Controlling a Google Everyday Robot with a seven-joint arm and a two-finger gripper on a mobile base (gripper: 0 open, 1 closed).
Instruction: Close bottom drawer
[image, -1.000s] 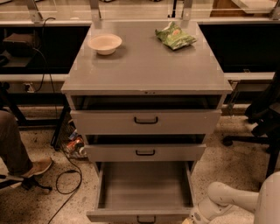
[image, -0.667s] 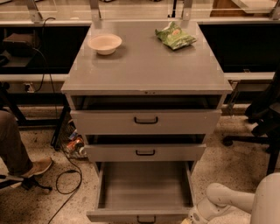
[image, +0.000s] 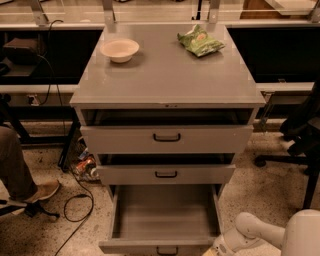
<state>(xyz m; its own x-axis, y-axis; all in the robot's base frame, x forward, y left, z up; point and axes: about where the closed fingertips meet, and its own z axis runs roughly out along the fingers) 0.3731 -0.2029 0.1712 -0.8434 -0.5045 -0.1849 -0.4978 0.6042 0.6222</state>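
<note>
The bottom drawer (image: 165, 215) of the grey cabinet (image: 165, 90) is pulled far out; its shallow grey tray looks empty. Its flat front (image: 130, 246) with a small black bar handle (image: 167, 251) sits at the lower edge of the view. My white arm (image: 260, 232) comes in from the lower right. My gripper (image: 214, 251) is at the drawer front's right end, mostly cut off by the frame edge.
The middle drawer (image: 166, 174) and top drawer (image: 166, 138) stand slightly out. A white bowl (image: 120, 49) and a green snack bag (image: 201, 41) lie on the cabinet top. A person's leg and shoe (image: 30, 187), cables (image: 75, 205) and a chair base (image: 300, 165) flank the cabinet.
</note>
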